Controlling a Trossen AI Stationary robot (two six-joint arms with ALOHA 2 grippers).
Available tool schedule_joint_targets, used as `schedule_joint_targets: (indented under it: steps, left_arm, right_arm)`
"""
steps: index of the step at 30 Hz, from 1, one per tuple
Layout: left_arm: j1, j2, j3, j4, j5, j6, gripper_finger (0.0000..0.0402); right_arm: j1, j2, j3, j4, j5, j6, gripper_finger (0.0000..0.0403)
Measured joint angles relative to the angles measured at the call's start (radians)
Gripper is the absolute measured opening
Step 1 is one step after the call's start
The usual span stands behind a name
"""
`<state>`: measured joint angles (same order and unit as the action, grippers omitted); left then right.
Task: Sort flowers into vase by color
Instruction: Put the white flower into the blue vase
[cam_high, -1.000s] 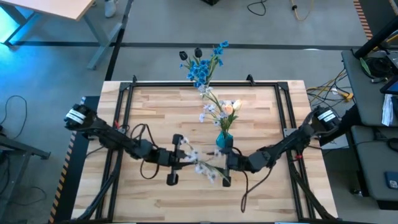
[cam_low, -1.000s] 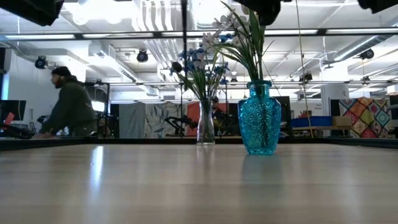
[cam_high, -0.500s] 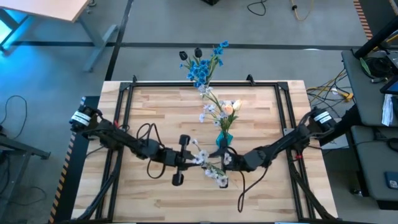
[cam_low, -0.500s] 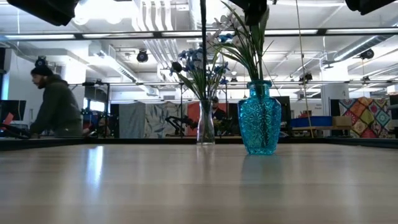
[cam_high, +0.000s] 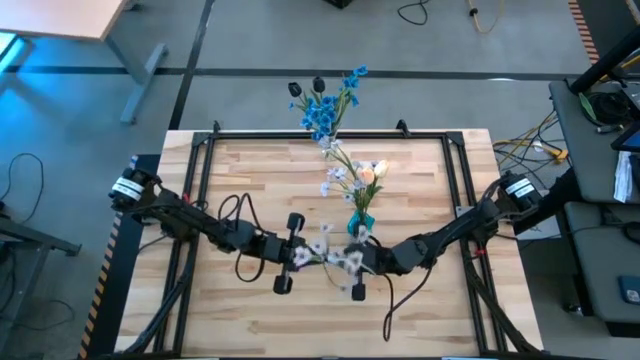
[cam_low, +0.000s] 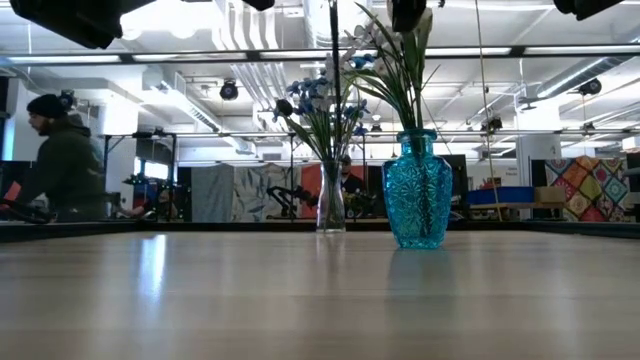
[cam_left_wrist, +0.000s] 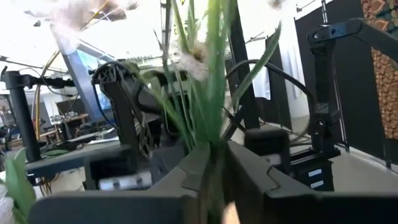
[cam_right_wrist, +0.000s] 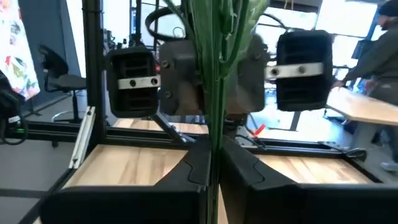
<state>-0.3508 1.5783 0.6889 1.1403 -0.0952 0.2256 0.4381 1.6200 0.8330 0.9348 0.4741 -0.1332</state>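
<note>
Above mid-table, left pincer (cam_high: 300, 256) and right pincer (cam_high: 352, 262) both clamping pale white-pink spray (cam_high: 333, 256), green stem

Both arms are matte black, built of slim jointed links. Each carries a white label band near its shoulder, at the frame's left and right edges, and a thin black cable looping off the forearm. The left gripper (cam_high: 293, 256) and right gripper (cam_high: 352, 262) have blocky black fingers.

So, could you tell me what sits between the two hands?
In the high view, a white-pink flower spray spans between the left hand and right hand; both grip it.
</note>
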Motion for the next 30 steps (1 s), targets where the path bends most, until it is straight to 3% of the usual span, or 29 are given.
schedule_joint_targets:
  steps: [11, 18, 30]
  left_arm:
    - [0.000, -0.161, -0.173, -0.005, -0.064, -0.029, 0.0121]
    - [-0.001, -0.240, -0.265, 0.000, -0.076, -0.055, 0.0127]
    - [-0.001, -0.238, -0.277, -0.003, -0.081, -0.056, 0.0127]
  right_arm:
    - [0.000, -0.222, -0.109, -0.047, 0.206, -0.088, 0.0013]
    - [-0.010, -0.352, -0.211, -0.062, 0.277, -0.076, 0.0013]
    - [-0.060, -0.362, -0.256, -0.063, 0.291, -0.078, 0.0013]
